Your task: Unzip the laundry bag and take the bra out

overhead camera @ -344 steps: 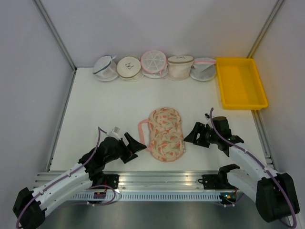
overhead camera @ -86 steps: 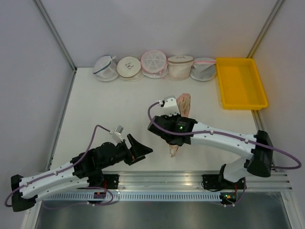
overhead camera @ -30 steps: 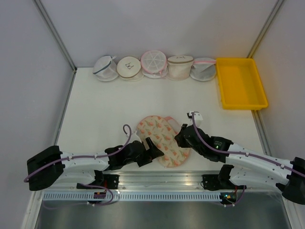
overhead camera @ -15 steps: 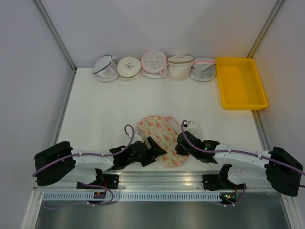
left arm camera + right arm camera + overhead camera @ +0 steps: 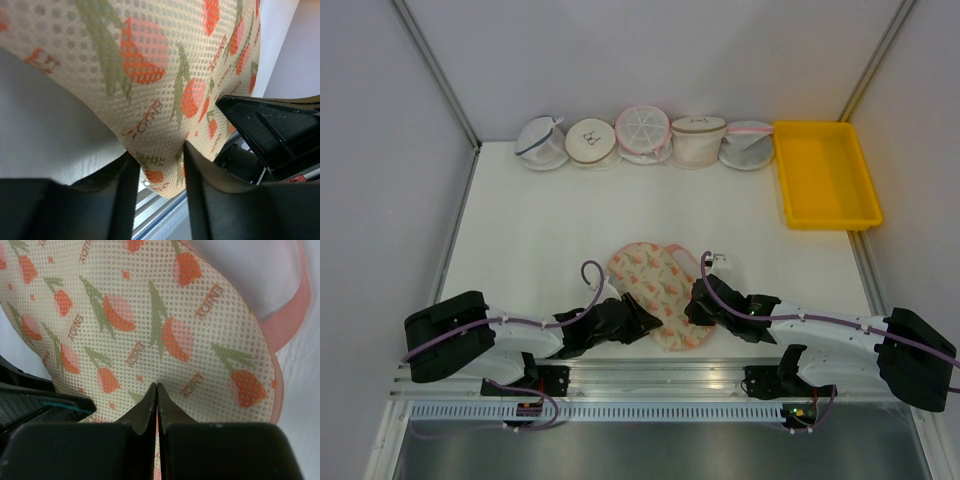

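The laundry bag, cream mesh with an orange-pink print and pink trim, lies near the table's front edge between my two grippers. My left gripper is at its near left lobe. In the left wrist view a fold of the bag sits squeezed between both fingers of that gripper. My right gripper is at the bag's right side. In the right wrist view its tips meet over a smooth stretch of the bag's mesh. The bra is hidden.
Several round mesh bags line the back wall. An empty yellow tray stands at the back right. The metal rail runs just in front of the bag's near edge. The right arm's black finger shows close by in the left wrist view.
The left gripper has slid right onto the bag's near left lobe and closed on it. The right gripper has closed at the bag's right side. The bag has barely shifted.
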Robot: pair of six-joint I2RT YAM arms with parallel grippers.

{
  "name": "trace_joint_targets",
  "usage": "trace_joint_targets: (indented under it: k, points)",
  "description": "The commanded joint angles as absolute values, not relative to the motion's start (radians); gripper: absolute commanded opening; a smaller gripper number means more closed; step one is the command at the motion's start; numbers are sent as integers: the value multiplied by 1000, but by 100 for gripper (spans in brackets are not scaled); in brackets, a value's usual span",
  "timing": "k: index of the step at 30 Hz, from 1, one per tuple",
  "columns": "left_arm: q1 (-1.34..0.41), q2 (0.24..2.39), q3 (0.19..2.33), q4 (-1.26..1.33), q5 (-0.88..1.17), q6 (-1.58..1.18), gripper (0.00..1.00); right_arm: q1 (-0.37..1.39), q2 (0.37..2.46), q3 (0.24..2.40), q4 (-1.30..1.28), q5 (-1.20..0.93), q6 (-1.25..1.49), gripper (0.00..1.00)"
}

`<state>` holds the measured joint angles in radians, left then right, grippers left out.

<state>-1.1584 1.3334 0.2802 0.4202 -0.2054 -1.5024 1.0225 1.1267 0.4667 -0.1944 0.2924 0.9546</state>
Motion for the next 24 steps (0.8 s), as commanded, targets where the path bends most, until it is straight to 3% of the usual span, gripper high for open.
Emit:
trace_joint_targets:
  k: [1, 3, 4, 6, 13, 19, 24]
  points:
    - [-1164, 1345, 278, 555, -218, -1467, 42, 1017, 1118, 463, -169, 291, 953, 1]
    - [-1164, 1341, 287, 555, -218, -1456, 31, 1017, 1121, 468, -166, 287, 950, 0]
    - [-1164, 1333, 290, 557, -218, -1451, 15, 1019, 1120, 469, -160, 285, 945, 0]
    - [-1164, 1322, 291, 548, -225, -1454, 2, 1017, 1102, 468, -140, 256, 931, 0]
    - [-1164, 1233, 301, 404, -300, -1567, 2, 1019, 893, 425, 32, 152, 822, 2]
    - [-1164, 1077, 402, 195, -415, -1623, 2, 1048, 867, 515, -162, 182, 761, 23]
    - [-1164, 1040, 537, -32, -561, -1677, 2, 1124, 816, 503, -215, 311, 778, 53]
